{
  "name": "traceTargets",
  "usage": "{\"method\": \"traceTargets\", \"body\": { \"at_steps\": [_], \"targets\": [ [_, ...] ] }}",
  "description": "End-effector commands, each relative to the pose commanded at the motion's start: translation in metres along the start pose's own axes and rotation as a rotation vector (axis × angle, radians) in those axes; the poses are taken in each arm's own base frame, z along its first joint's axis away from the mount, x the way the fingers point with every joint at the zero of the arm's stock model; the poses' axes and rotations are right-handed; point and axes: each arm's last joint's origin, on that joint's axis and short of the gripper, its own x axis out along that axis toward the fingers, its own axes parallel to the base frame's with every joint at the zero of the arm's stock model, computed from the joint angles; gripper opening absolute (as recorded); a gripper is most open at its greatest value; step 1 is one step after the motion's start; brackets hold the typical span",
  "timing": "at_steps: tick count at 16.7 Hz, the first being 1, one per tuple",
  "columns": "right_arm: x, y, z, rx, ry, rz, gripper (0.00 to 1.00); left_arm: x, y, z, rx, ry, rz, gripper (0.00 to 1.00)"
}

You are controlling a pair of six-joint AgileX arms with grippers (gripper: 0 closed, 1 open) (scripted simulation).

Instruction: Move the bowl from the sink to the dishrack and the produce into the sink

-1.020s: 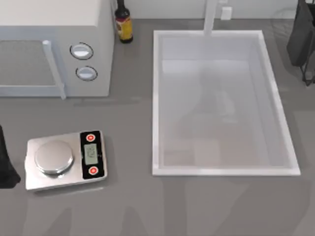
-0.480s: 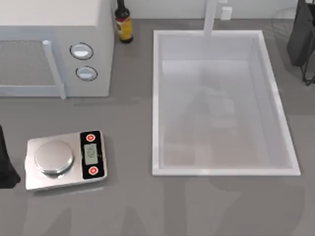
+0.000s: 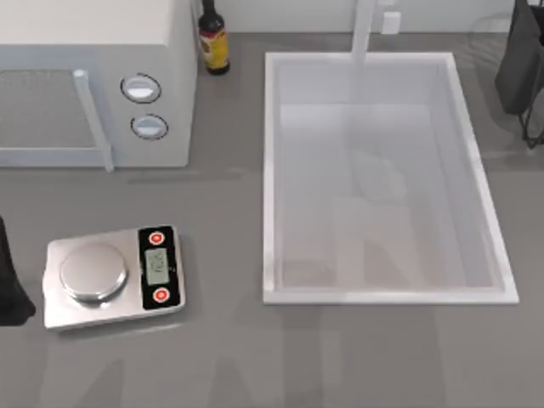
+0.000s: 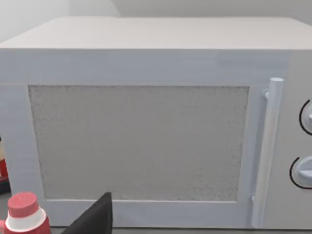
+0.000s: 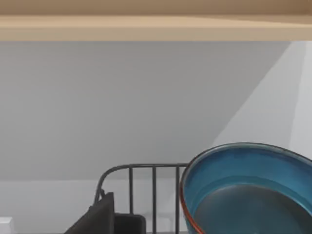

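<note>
Sink: the white sink (image 3: pixel 270 170) fills the centre right of the top view, long side running up the frame, faucet (image 3: pixel 364 30) on its upper rim. Pale reflections lie on its floor.
Bowl: in the right wrist view the blue bowl (image 5: pixel 248 192) with its reddish rim stands tilted, its hollow turned toward the camera, in front of a pale wall.
Dishrack: the thin upright wires of the dishrack (image 5: pixel 154 187) rise just beside the bowl, and the bowl's rim overlaps the nearest wires.
Right gripper: a dark wedge of the right gripper (image 5: pixel 97 217) sits close to the camera. The wires stand between it and the bowl, and no touch with the bowl can be seen.
Right grip: cannot tell whether it is open, closed or holding.
Left gripper: a dark wedge of the left gripper (image 4: pixel 95 217) hangs before the microwave (image 4: pixel 146 136) door, beside a red-capped bottle (image 4: pixel 22 214).
Left grip: cannot tell either.
Left arm: a black shape (image 3: pixel 8 285) at the far left edge of the top view, next to the scale.
Counter: the microwave with 2 knobs is at upper left, a dark bottle (image 3: pixel 213 38) just right of it, a silver scale (image 3: pixel 110 276) with 2 red buttons at lower left, a dark block (image 3: pixel 518 59) at the upper right corner.
</note>
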Motion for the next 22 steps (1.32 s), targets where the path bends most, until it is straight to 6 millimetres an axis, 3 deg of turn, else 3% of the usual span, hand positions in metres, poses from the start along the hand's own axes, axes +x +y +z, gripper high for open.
{"method": "traceTargets", "body": {
  "at_steps": [3, 6, 10, 15, 22],
  "targets": [
    [-0.057, 0.018, -0.007, -0.010, 0.014, -0.002, 1.00, 0.000, 0.000, 0.000, 0.000, 0.000, 0.000, 1.00],
    [-0.106, 0.032, -0.029, -0.017, 0.016, 0.005, 1.00, 0.000, 0.000, 0.000, 0.000, 0.000, 0.000, 1.00],
    [-0.148, 0.042, -0.068, -0.013, 0.000, 0.019, 1.00, 0.000, 0.000, 0.000, 0.000, 0.000, 0.000, 1.00],
    [-0.164, 0.047, -0.105, 0.001, -0.004, 0.033, 1.00, 0.000, 0.000, 0.000, 0.000, 0.000, 0.000, 1.00],
    [-0.164, 0.047, -0.109, 0.003, -0.004, 0.034, 1.00, 0.000, 0.000, 0.000, 0.000, 0.000, 0.000, 1.00]
  ]
}}
